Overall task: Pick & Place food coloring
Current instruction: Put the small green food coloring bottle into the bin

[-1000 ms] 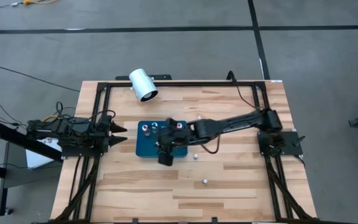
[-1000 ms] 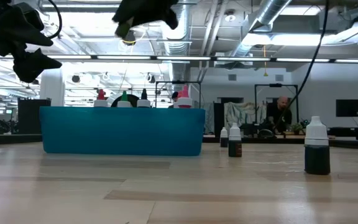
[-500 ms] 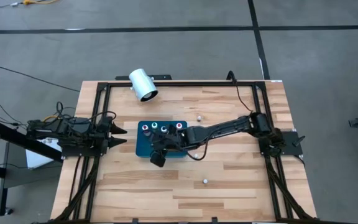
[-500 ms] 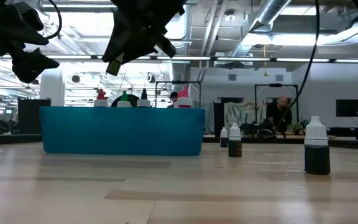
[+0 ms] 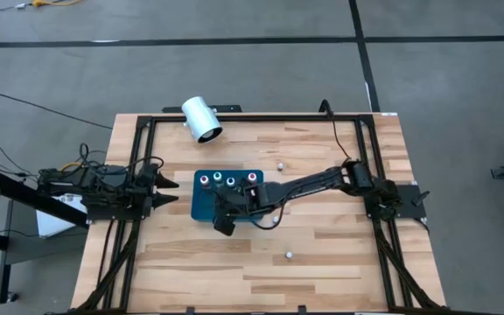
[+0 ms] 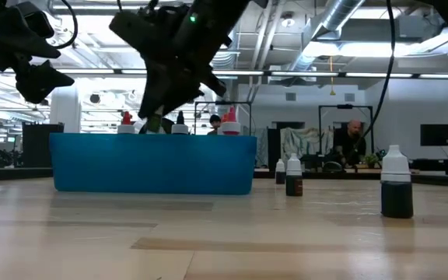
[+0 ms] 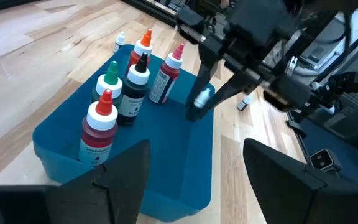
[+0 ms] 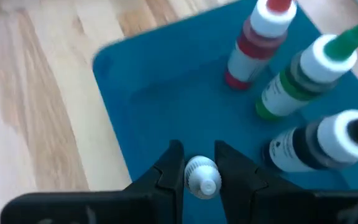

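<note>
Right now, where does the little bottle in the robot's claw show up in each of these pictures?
High view: hidden beneath the right gripper, over the teal tray.
Low view: not clearly visible; the dark gripper hangs above the tray.
Left wrist view: held bottle, pinched over the tray.
Right wrist view: white-capped bottle between the fingers.
Shared landmark: the teal tray.
</note>
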`<control>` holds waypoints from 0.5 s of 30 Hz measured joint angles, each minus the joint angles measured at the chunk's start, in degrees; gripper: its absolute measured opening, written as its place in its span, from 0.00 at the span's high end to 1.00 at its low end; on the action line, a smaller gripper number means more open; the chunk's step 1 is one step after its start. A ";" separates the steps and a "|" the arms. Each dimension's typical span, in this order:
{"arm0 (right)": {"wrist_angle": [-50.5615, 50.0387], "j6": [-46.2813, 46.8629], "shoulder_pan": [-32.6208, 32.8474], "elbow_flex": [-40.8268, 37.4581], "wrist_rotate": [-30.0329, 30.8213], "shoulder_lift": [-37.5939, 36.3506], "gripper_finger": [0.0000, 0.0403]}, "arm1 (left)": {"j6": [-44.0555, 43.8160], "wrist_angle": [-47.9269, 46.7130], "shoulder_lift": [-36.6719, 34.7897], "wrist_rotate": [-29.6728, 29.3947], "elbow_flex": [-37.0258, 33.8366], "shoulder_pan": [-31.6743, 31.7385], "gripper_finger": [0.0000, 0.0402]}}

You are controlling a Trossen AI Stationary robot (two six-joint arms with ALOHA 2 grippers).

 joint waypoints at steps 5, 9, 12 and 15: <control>-1.28 0.01 -0.32 0.02 -0.01 0.61 0.84 | 0.45 -0.01 0.00 -0.02 0.00 0.00 0.38; -1.70 0.00 -0.58 0.07 0.00 0.50 0.84 | 0.48 -0.01 0.00 -0.02 0.00 0.00 0.38; -2.40 -0.01 -0.97 0.04 -0.05 0.50 0.84 | 0.89 -0.01 0.00 -0.02 0.00 0.00 0.38; -2.50 0.00 -1.08 -0.09 0.06 0.50 0.84 | 1.07 -0.01 0.00 -0.02 0.00 0.00 0.38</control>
